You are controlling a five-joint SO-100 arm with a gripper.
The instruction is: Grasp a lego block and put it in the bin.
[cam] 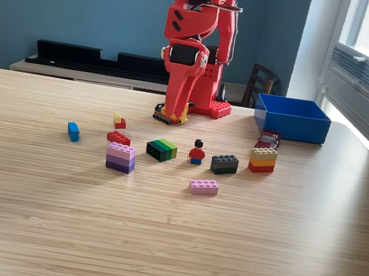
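Red plastic fills the far centre of your table: the arm (195, 42) is folded over its base, with the gripper (171, 114) pointed down almost to the wood, just this side of that base. From this angle you cannot tell whether its pincer is wide or closed; a small dark and yellow piece (166, 118) sits right at its tip, but whether that is held, touched or part of the tool is unclear.

Your bin (291, 118), blue and low-walled, stands at the far right of the exterior view, near the table's edge, probably so the arm can swing to it without crossing the blocks.

Those blocks lie in a loose band nearer the camera: a small blue block (73, 131) at left, a purple stack (120, 157), a black and green block (161, 150), a small figure (198, 152), a dark grey block (224, 163), a pink block (203, 187) nearest, and a tan, orange and red stack (263, 159) closest to the bin. They are spaced apart, which should give you room for the fingers around each one.
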